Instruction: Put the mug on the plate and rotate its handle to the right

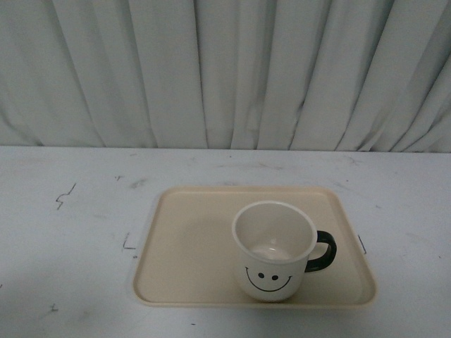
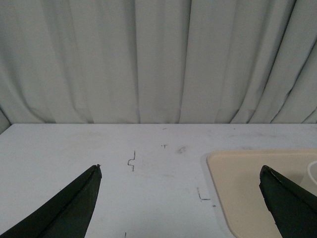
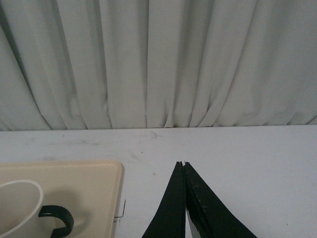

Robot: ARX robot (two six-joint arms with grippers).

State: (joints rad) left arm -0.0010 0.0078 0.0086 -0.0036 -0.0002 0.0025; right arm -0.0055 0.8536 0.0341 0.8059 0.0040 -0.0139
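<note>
The white mug (image 1: 273, 251) with a black smiley face stands upright on the beige plate (image 1: 190, 246), toward its front right part. Its black handle (image 1: 323, 252) points to the right. Neither arm shows in the front view. In the left wrist view my left gripper (image 2: 180, 172) is open over the bare table, its black fingers (image 2: 74, 203) wide apart, with the plate's corner (image 2: 247, 188) beside the right one. In the right wrist view my right gripper (image 3: 183, 163) is shut and empty, off to the side of the plate (image 3: 84, 183); the mug (image 3: 20, 208) and handle (image 3: 57, 218) show at the edge.
The white table (image 1: 70, 232) carries small black marks (image 1: 65, 196) and corner marks around the plate. A pale pleated curtain (image 1: 225, 70) hangs along the table's far edge.
</note>
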